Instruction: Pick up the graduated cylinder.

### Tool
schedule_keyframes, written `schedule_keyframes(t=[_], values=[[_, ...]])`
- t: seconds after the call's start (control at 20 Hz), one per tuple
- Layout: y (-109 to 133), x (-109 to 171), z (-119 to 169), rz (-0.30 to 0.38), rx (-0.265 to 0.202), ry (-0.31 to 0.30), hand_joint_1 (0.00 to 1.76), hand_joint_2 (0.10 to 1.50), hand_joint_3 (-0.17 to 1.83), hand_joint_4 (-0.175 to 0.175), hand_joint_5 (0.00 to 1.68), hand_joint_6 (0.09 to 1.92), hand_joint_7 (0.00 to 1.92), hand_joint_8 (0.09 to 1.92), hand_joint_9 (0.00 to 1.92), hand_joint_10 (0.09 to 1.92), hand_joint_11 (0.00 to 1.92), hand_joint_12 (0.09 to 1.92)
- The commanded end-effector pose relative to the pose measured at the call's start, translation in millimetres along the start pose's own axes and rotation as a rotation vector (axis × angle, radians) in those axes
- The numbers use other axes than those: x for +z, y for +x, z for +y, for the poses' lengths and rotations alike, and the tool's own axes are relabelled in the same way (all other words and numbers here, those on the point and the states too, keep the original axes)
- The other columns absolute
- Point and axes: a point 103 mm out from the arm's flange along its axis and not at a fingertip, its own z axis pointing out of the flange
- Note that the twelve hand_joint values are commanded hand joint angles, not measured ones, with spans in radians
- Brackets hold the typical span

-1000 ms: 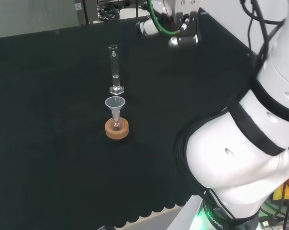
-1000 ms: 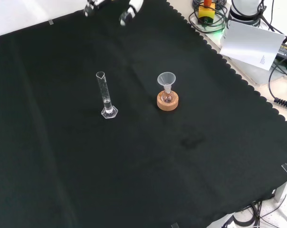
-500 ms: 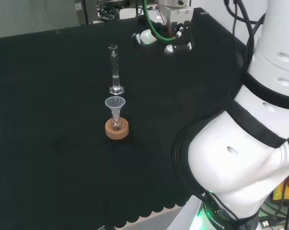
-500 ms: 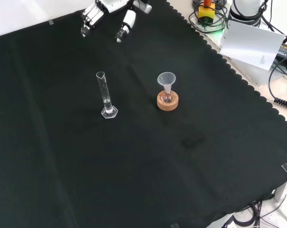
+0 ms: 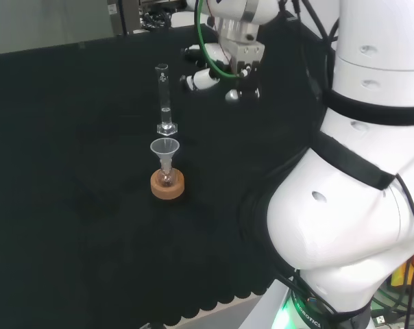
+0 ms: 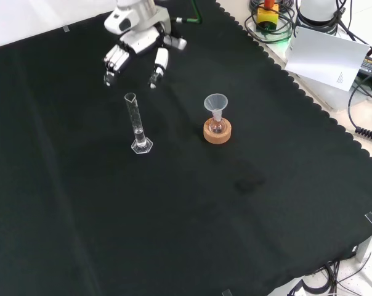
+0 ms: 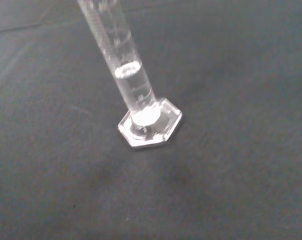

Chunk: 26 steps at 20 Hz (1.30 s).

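Faint graduation marks on the graduated cylinder (image 7: 122, 55), too blurred to read as numbers. A small dark mark on the white sheet of paper (image 6: 324, 55) beside the cloth in the front view, too small to make out. No other legible text, label or sign anywhere.

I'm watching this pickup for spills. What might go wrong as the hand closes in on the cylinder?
The graduated cylinder is tall on a small base and holds some liquid; a nudge from the open hand before it grips could tip and spill it. The funnel, perched in a flask on the cork ring, stands close by; a wide sweep might knock it.
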Motion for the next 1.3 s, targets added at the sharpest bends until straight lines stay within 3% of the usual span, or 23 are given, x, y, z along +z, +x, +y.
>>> schedule_keyframes(t=[0.05,0.45,0.6,0.85,1.3], values=[[-7.9,27.4,26.1,0.108,-0.086,-0.053,0.62,0.89,0.31,-0.012,0.22,0.09,0.16,0.6,0.38,0.62,0.23,1.34],[-16.3,49.5,33.8,0.208,-0.144,-0.09,0.78,0.75,0.47,-0.031,0.32,0.09,0.31,0.61,0.54,0.57,0.34,1.31],[-18.0,57.9,36.8,0.278,-0.176,-0.105,0.79,0.72,0.51,-0.033,0.37,0.09,0.36,0.62,0.59,0.56,0.37,1.3],[-15.7,65.6,42.2,0.355,-0.245,-0.114,0.78,0.7,0.52,-0.034,0.39,0.09,0.34,0.61,0.58,0.55,0.38,1.3],[-0.4,72.7,52.3,0.46,-0.313,-0.152,0.83,0.69,0.53,-0.038,0.43,0.09,0.38,0.62,0.6,0.55,0.38,1.3]])
